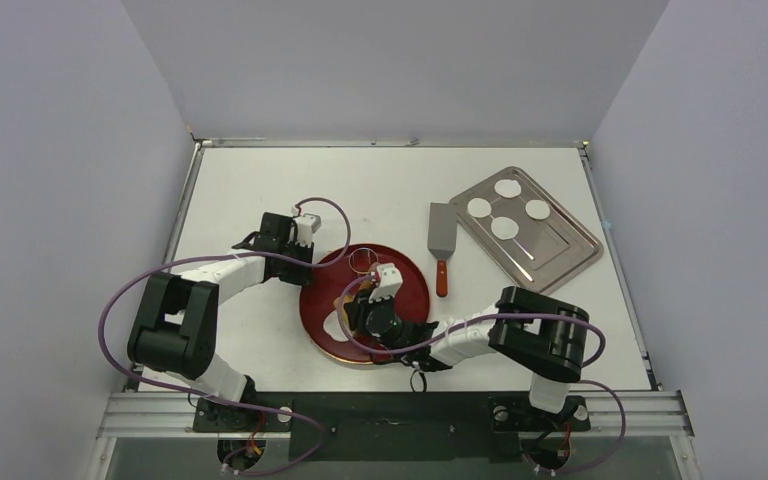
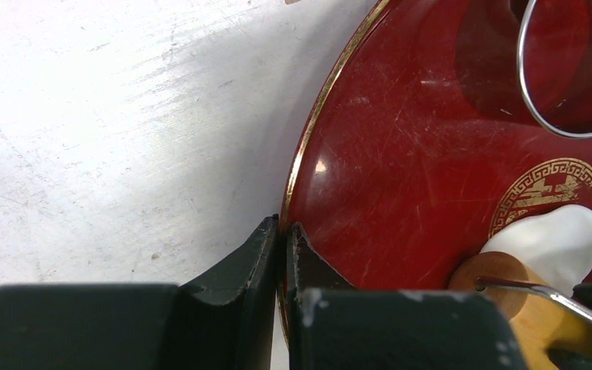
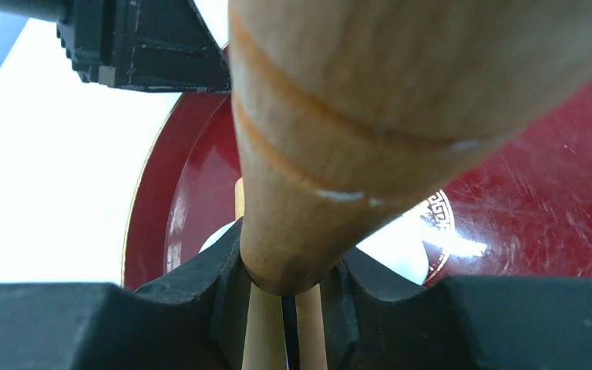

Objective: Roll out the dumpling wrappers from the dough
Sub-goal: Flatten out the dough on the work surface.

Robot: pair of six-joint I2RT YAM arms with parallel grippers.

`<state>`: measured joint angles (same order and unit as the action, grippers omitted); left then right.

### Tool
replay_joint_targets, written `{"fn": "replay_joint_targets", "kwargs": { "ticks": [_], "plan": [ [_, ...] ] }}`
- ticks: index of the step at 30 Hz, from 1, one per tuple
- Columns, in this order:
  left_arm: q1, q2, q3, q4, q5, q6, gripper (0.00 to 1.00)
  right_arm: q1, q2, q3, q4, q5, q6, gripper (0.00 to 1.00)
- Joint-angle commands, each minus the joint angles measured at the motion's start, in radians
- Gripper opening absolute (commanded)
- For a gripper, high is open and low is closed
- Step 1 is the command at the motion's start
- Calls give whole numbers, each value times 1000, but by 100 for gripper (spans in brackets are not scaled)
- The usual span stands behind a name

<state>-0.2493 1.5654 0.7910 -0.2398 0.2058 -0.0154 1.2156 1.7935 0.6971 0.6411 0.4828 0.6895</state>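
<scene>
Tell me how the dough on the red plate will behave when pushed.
The dough looks soft and rounded, so it probably squashes under the rolling pin rather than rolls. The red plate is glossy, so the lump may slide.

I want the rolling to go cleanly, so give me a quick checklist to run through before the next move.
1. Plate held: the left hand pinches the rim of the red plate: ok.
2. Pin held: the right hand is clamped on the rolling pin: ok.
3. The dough lies on the plate by the pin's end: ok.
4. Pin pressing on the dough: cannot tell.
5. Plate free of other tools: the wire ring sits on it: not ok.
6. The tray has room beside its four discs: ok.
</scene>
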Motion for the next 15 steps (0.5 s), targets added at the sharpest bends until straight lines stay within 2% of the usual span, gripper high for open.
{"fn": "replay_joint_targets", "kwargs": {
  "ticks": [1,15],
  "plan": [
    [7,-16,12,50,-25,0,0,-52,34,-109,-209,23,70,0],
    [8,-17,11,52,-25,-1,0,-131,-41,-221,-271,64,176,0]
  ]
}}
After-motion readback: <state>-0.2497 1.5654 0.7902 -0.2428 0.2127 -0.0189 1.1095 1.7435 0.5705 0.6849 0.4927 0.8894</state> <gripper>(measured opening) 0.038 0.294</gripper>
